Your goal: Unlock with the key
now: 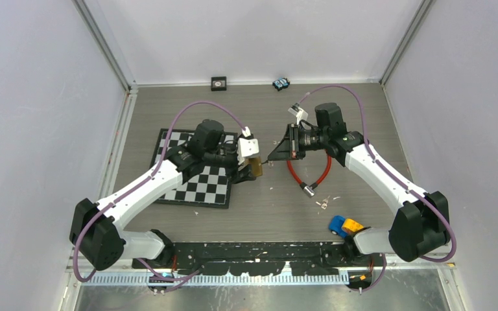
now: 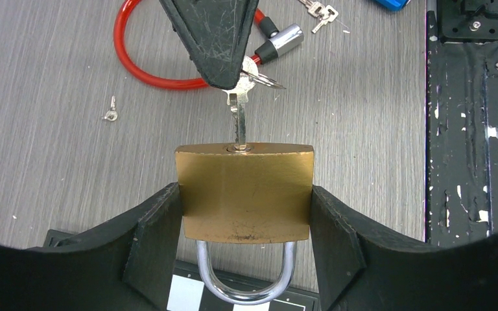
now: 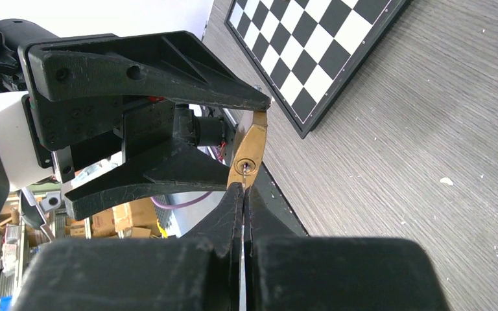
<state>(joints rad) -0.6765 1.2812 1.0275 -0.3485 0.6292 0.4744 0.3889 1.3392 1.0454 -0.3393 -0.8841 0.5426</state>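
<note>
- Padlock [image 2: 243, 194] of plain brass, a squat block with rounded upper corners, a brushed, lightly scuffed face and a bright silver shackle [image 2: 245, 285] that looks closed.
- We cannot make out any lettering or brand on the brass.
- We see it held off the table [image 1: 266, 110] near the middle, between the two arms, just beside the right edge of the checkerboard [image 1: 198, 184].
- The left gripper [image 2: 246, 214] clamps it by its two narrow sides, jaws set fairly wide to span the body, keyhole end pointing away from the wrist.
- A silver key [image 2: 238, 120] stands straight in the keyhole, its blade partly sunk and its bow outside, with a thin wire ring [image 2: 266, 79] through the bow.
- The right gripper [image 3: 242, 197] has its jaws pressed together on the bow of the key.
- On the table beyond lie a red cable lock [image 2: 133, 55] with a chrome end, a small bunch of loose keys [image 2: 321, 11] and one tiny key [image 2: 110, 113].
</note>
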